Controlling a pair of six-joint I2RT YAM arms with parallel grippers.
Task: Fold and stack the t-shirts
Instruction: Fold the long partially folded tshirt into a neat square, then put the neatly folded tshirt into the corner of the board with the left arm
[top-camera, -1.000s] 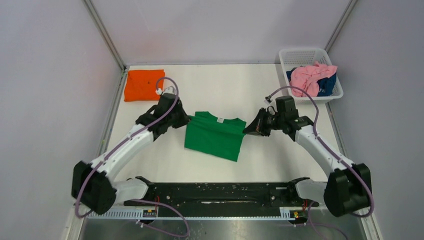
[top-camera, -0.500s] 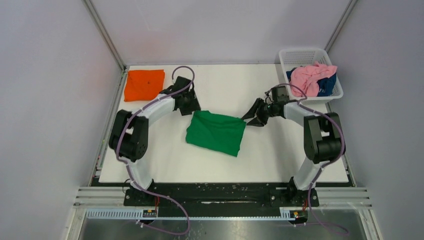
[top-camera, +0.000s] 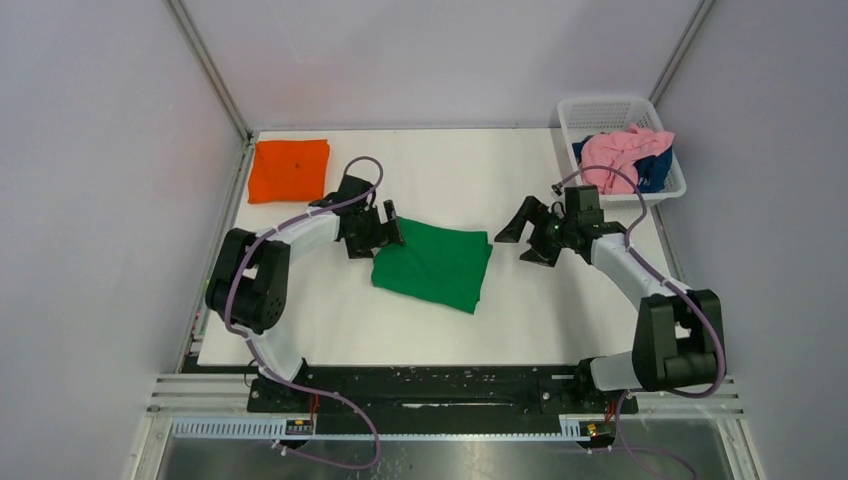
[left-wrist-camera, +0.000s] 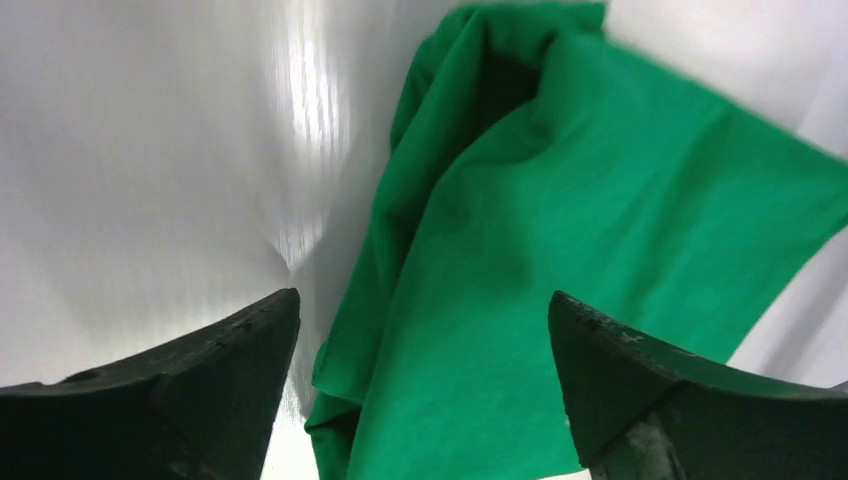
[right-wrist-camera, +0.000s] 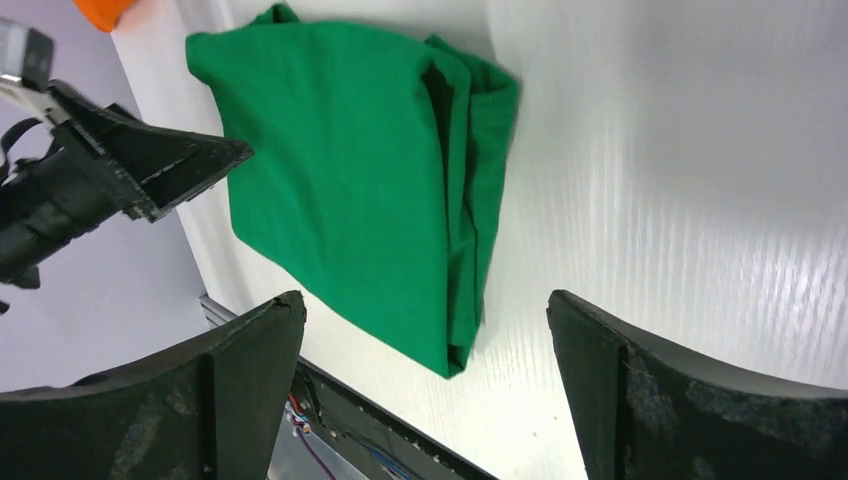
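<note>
The green t-shirt (top-camera: 432, 265) lies folded in a rough rectangle mid-table, its doubled edges showing in both wrist views (left-wrist-camera: 560, 200) (right-wrist-camera: 350, 170). My left gripper (top-camera: 378, 232) is open at the shirt's upper left corner, hovering over the cloth (left-wrist-camera: 422, 305) and holding nothing. My right gripper (top-camera: 520, 240) is open, a little off the shirt's right edge (right-wrist-camera: 425, 305). The orange t-shirt (top-camera: 288, 170) lies folded at the back left. Pink (top-camera: 620, 152) and navy (top-camera: 655, 170) t-shirts sit crumpled in the basket.
The white basket (top-camera: 620, 106) stands at the back right corner. A metal rail and black base plate (top-camera: 430, 385) run along the table's near edge. Grey walls close in on both sides.
Both grippers were shut on the green shirt's sides and carried them over in a fold. They have since opened and let go. The right gripper has backed off to the right.
</note>
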